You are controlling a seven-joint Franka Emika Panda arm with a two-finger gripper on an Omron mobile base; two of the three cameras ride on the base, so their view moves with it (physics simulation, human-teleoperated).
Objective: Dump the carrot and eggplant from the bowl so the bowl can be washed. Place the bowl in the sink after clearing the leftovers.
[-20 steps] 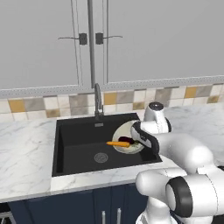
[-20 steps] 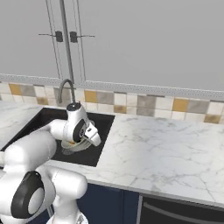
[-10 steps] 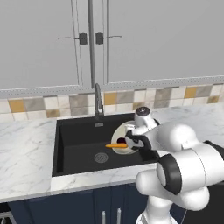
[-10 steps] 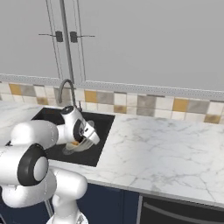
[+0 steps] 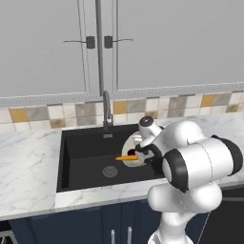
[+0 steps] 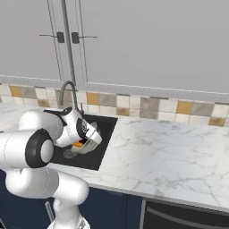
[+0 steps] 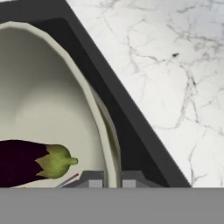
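Bowl (image 7: 52, 96) rim seemingly pinched in tool (image 7: 113, 178).

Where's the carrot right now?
The carrot is in the tilted bowl held by the gripper over the right side of the sink, its tip poking out leftward past the rim.

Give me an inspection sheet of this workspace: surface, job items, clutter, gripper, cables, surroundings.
Surface: white marble counter around a black sink.
Bowl: tipped on edge over the sink, rim pinched by the gripper.
Carrot: poking out past the bowl's rim over the basin.
Eggplant: lying inside the bowl.
Clutter: nothing seen.
Gripper: one finger on each side of the bowl's rim.
Cables: nothing seen.
Surroundings: faucet, tiled backsplash, grey cabinets.
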